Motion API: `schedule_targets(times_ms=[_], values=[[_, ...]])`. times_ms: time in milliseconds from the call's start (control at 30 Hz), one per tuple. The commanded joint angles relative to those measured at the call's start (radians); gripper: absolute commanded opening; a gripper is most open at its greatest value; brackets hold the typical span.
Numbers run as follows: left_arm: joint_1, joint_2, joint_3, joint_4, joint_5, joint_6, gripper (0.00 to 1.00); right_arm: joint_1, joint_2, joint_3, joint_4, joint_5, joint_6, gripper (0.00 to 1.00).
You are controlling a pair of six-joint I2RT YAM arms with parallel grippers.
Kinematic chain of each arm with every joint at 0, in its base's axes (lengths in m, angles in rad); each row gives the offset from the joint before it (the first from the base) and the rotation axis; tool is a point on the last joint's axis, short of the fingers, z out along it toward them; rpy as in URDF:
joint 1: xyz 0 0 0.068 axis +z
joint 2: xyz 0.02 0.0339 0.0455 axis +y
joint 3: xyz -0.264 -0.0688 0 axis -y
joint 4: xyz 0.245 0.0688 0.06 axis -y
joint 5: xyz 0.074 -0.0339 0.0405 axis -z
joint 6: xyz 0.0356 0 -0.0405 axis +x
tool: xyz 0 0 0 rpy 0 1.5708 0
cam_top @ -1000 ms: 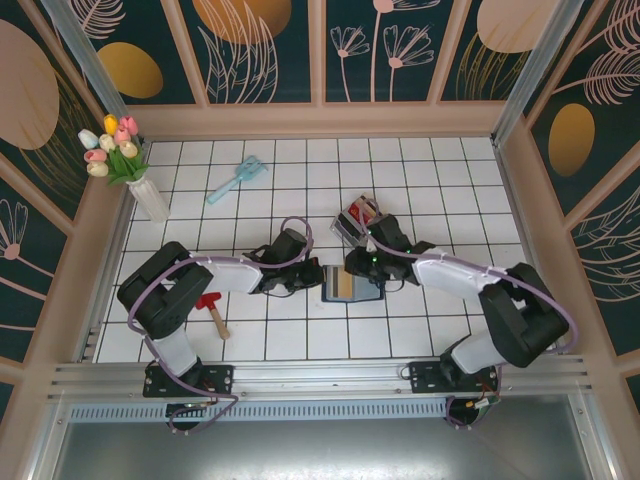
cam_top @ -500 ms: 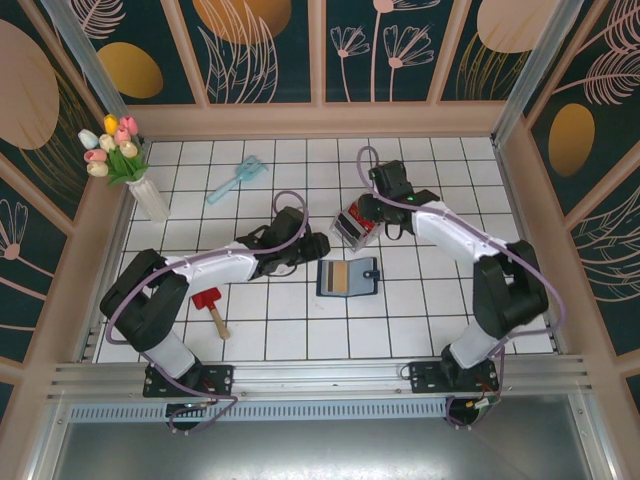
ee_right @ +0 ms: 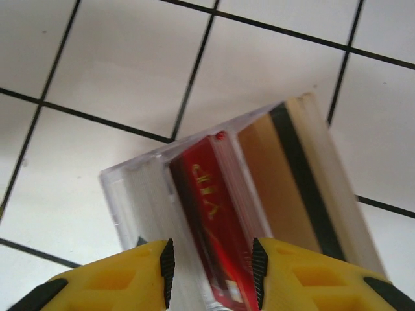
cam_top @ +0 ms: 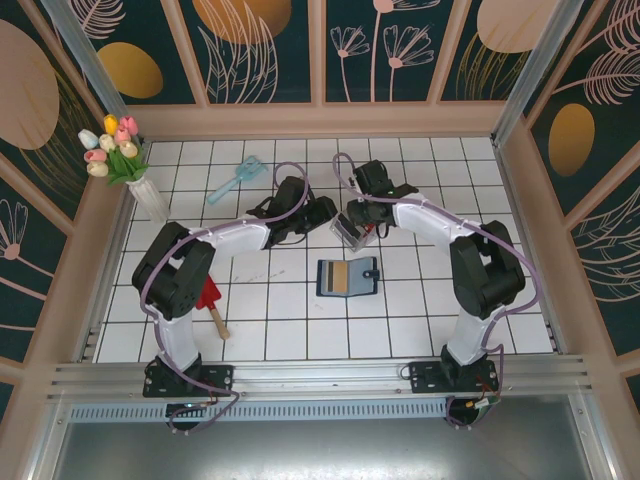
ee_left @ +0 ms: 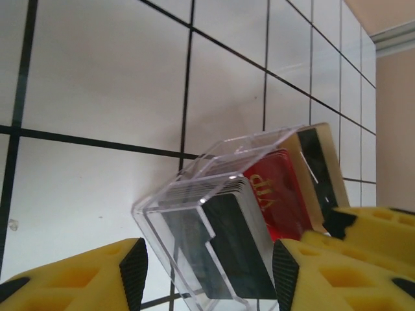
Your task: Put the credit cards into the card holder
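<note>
The card holder (cam_top: 348, 278), a navy wallet, lies open on the white tiles with a tan card showing inside. Behind it stands a small clear slotted rack (cam_top: 351, 231) holding credit cards. In the left wrist view the rack (ee_left: 194, 214) carries a dark card (ee_left: 237, 253), a red card (ee_left: 282, 201) and a tan-gold card (ee_left: 321, 162). My left gripper (ee_left: 209, 275) is open, its pads either side of the rack's near end. My right gripper (ee_right: 213, 272) is open and narrowed, straddling the red card (ee_right: 217, 220) beside the tan-gold card (ee_right: 285, 175). Both grippers, left (cam_top: 320, 213) and right (cam_top: 360, 214), meet over the rack.
A light blue spatula (cam_top: 236, 180) lies at the back left. A white vase of tulips (cam_top: 148, 198) stands by the left wall. A red-headed tool (cam_top: 212, 308) lies near the left arm's base. Panelled walls ring the tiled floor (cam_top: 440, 300).
Both arms left the wallet and moved back to the clear rack. The left gripper now brackets the rack. The right gripper has moved over the red card.
</note>
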State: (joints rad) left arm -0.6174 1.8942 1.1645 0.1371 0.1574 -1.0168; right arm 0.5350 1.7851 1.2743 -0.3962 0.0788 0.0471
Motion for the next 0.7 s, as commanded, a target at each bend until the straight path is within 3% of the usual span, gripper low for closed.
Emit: schedule_targets(times_ms=[0, 267, 467, 667], values=[[0.018, 0.048, 0.024, 0.060, 0.052, -0.049, 0.55, 0.036, 0.006, -0.006, 0.000, -0.006, -0.034, 0.39], [0.019, 0.118, 0.052, 0.088, 0.089, -0.078, 0.54, 0.060, 0.044, -0.007, 0.006, 0.084, -0.049, 0.42], [0.020, 0.154, 0.051, 0.111, 0.096, -0.099, 0.54, 0.076, 0.065, -0.007, 0.004, 0.074, -0.069, 0.43], [0.020, 0.177, 0.042, 0.127, 0.103, -0.106, 0.53, 0.098, 0.097, -0.012, 0.007, 0.167, -0.073, 0.43]])
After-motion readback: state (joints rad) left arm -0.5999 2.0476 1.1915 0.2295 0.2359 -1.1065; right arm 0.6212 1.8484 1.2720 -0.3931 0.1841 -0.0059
